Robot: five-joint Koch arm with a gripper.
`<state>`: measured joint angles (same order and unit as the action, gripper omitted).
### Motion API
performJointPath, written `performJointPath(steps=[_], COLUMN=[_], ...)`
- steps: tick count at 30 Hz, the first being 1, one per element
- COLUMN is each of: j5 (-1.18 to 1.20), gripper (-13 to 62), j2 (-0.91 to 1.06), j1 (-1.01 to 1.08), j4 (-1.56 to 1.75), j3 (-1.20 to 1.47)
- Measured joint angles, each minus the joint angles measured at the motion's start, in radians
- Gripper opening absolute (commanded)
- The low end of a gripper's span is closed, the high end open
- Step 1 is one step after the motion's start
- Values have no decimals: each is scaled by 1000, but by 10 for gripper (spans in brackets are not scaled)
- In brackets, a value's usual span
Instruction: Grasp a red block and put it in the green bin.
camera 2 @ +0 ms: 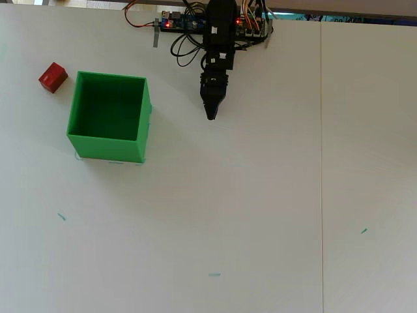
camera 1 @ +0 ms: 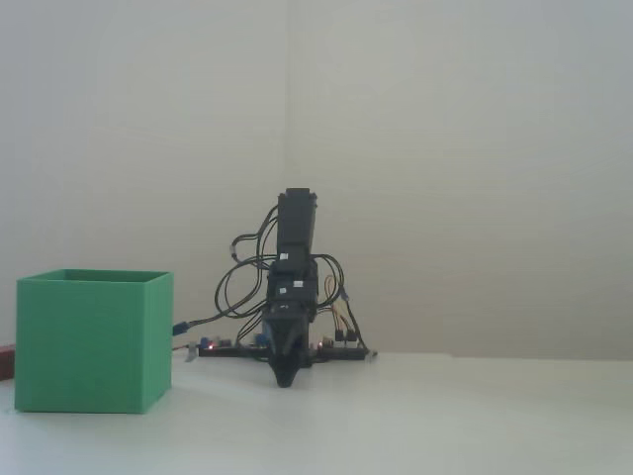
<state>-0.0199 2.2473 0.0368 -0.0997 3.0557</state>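
Observation:
The red block [camera 2: 53, 77] lies on the white table at the far left of the overhead view, just beyond the bin's upper-left corner. In the fixed view only a sliver of the block [camera 1: 6, 360] shows past the bin's left side. The green bin [camera 2: 109, 117] stands open-topped and empty; the fixed view shows the bin [camera 1: 93, 340] at the lower left. My gripper [camera 2: 211, 115] points down at the table right of the bin, jaws together, nothing held. In the fixed view the gripper [camera 1: 285, 378] tip rests near the table.
The arm's base with circuit boards and looped wires [camera 2: 195, 26] sits at the table's far edge. A seam [camera 2: 321, 163] runs down the table on the right. Small green tape marks [camera 2: 214, 274] dot the surface.

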Motion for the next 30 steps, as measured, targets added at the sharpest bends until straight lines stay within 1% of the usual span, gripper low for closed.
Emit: performJointPath(steps=[18, 23, 24, 27, 30], j5=[0, 2, 2, 6, 48], gripper=[346, 346, 346, 345, 345], j2=[0, 0, 0, -2, -9], j1=[0, 64, 81, 115, 135], j4=[0, -5, -29, -238, -502], j3=[0, -26, -74, -247, -569])
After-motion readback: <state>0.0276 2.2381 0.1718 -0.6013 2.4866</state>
